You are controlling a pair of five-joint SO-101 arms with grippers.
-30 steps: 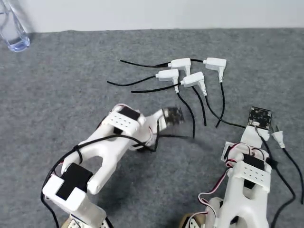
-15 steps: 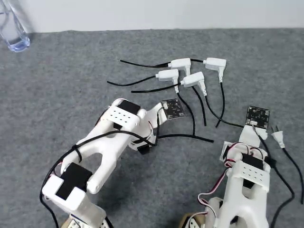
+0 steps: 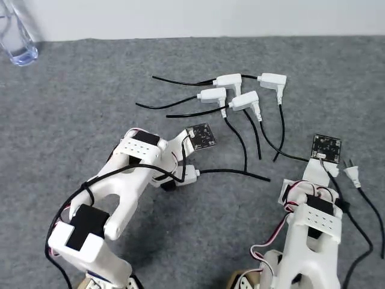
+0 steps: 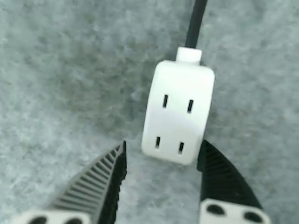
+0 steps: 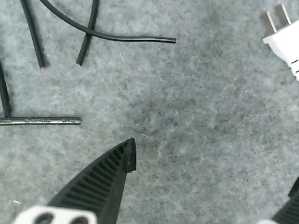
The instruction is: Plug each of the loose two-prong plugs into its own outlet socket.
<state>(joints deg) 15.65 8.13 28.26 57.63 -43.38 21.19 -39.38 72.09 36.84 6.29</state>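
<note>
A white outlet socket (image 4: pixel 177 112) with two pairs of slots lies flat on the grey carpet, its black cord (image 4: pixel 195 21) leading away. My left gripper (image 4: pixel 161 163) is open, and the socket's near end sits between its fingertips. In the high view this socket (image 3: pixel 190 174) lies beside the left arm's wrist. A loose white two-prong plug (image 5: pixel 284 38) lies on the carpet ahead of my open right gripper (image 5: pixel 210 179), which holds nothing. The same plug (image 3: pixel 352 175) rests just right of the right arm.
Several white connectors (image 3: pixel 240 90) with black cords lie bunched at the back centre. Cut cord ends (image 5: pixel 93 32) trail between the arms. A clear glass (image 3: pixel 17 42) stands at the back left corner.
The left arm's wrist has swung left and back toward its base, uncovering the white socket and its cord. The right arm has stayed still.
</note>
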